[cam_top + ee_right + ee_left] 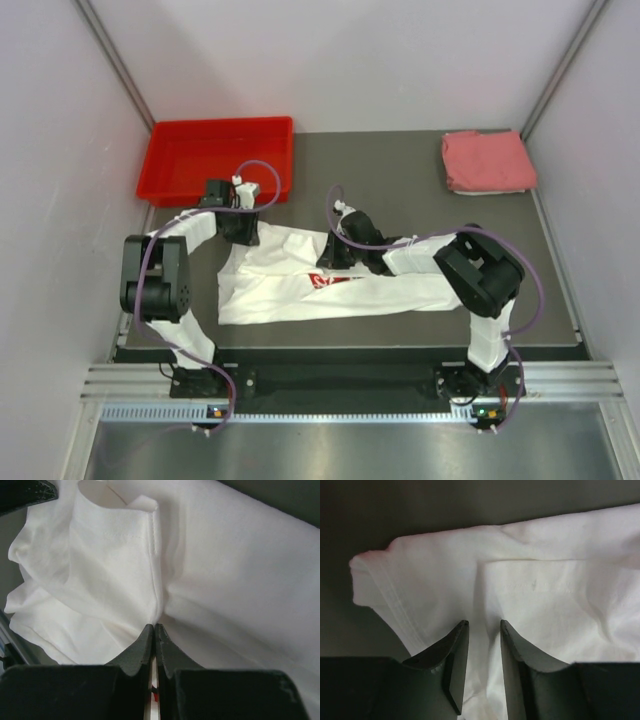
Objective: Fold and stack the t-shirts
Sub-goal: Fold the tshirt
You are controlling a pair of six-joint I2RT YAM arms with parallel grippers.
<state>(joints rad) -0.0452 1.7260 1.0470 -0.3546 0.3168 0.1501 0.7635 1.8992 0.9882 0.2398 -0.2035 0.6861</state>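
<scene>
The white t-shirt lies partly folded on the dark table, its red printed logo peeking out at mid cloth. My left gripper sits at the shirt's upper left corner. In the left wrist view this gripper is open, its jaws a little apart with white cloth lying between and beyond them, a sleeve hem to the left. My right gripper is at the shirt's upper middle; in the right wrist view it is shut on a pinched fold of the white cloth. The pink-red t-shirt rests folded at the back right.
A red plastic bin stands at the back left, just behind my left gripper. White walls enclose the table on three sides. Bare dark tabletop lies between the bin and the pink shirt.
</scene>
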